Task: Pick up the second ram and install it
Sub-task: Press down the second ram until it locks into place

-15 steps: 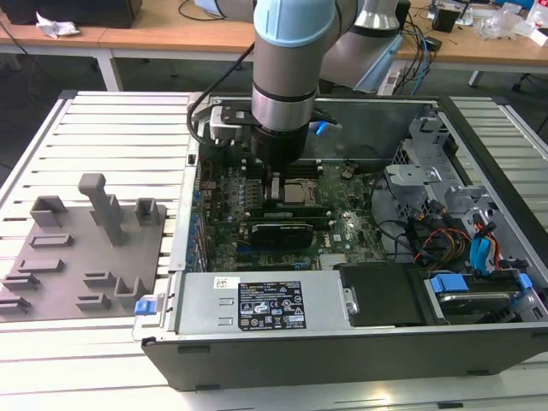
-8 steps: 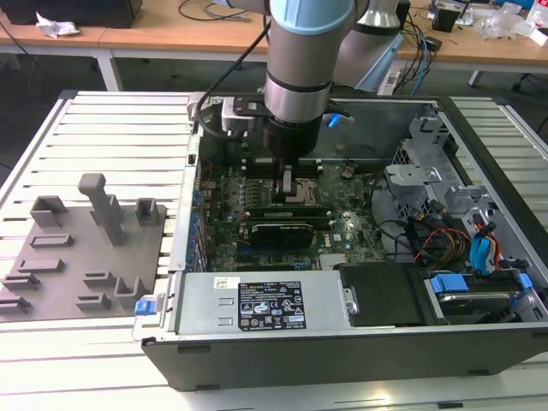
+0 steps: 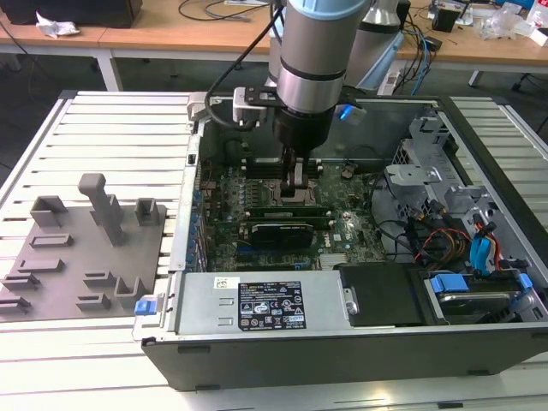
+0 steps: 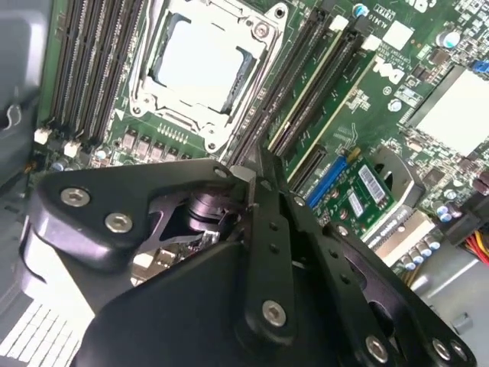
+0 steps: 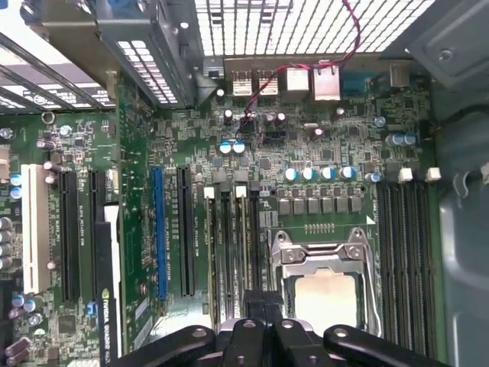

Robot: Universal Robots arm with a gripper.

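Note:
My gripper (image 3: 295,197) reaches down into the open computer case (image 3: 257,360), over the memory slots beside the square metal socket (image 4: 200,65). Its fingers (image 4: 263,191) are shut together with no gap showing in both wrist views. The second ram (image 4: 304,86) is a thin green stick standing in a black slot, and its pale top edge runs straight up to my fingertips. In the first wrist view it appears as a narrow strip (image 5: 246,245) leading under the gripper (image 5: 265,304). I cannot tell whether the tips pinch it or only rest on it.
A grey fixture (image 3: 86,248) with upright holders lies on the slatted table at the exterior view's left. Inside the case are a graphics card (image 3: 278,231), a power supply (image 3: 257,304), drive bays and coloured cables (image 3: 462,240). More black slots (image 5: 405,252) flank the socket.

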